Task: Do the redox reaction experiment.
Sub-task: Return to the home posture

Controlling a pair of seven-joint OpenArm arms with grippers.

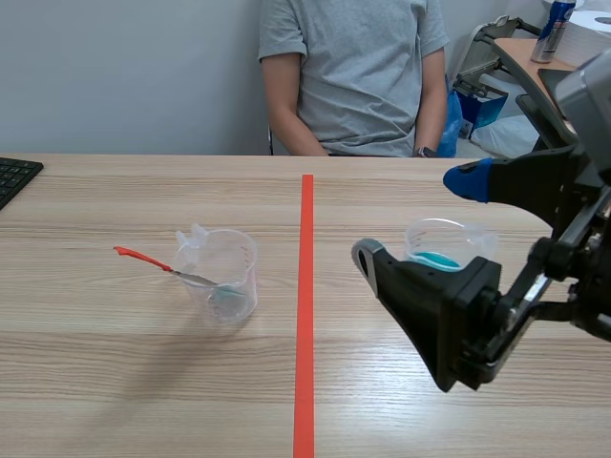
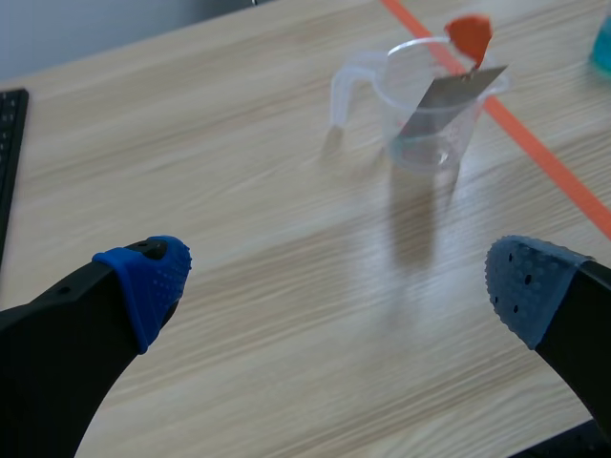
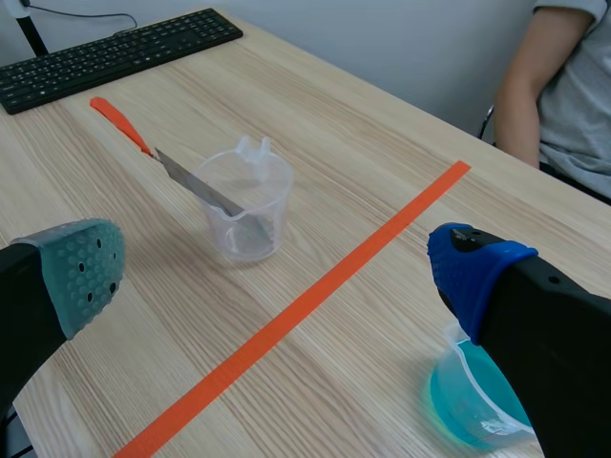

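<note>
scene view: the clear beaker [image 1: 221, 277], thin see-through plastic with a moulded handle and spout, stood on the pale wood-grain worktop [image 1: 115, 382] left of the tape line. the spatula [image 1: 143, 258] leaned inside it with its red handle out over the rim, probably parked there ready for stirring. the beaker of blue liquid [image 1: 441, 250] stood across the line, just behind the right jaws, which were spread wide and held nothing, seemingly lined up to take it. a person [image 1: 353, 76] sat opposite.

left wrist view: the left jaws were apart and empty, their dotted rubbery pads [image 2: 153, 277] over bare wood, with the clear beaker [image 2: 420, 105] well ahead. the spatula's flat metal blade [image 2: 458, 86] looked dull grey.

right wrist view: the right jaws gaped, one pad grey-green [image 3: 86, 272], the other blue. the beaker of blue liquid [image 3: 468, 410] sat beside the blue-padded finger, partly hidden and not gripped. a black keyboard [image 3: 115, 52] lay beyond.
</note>
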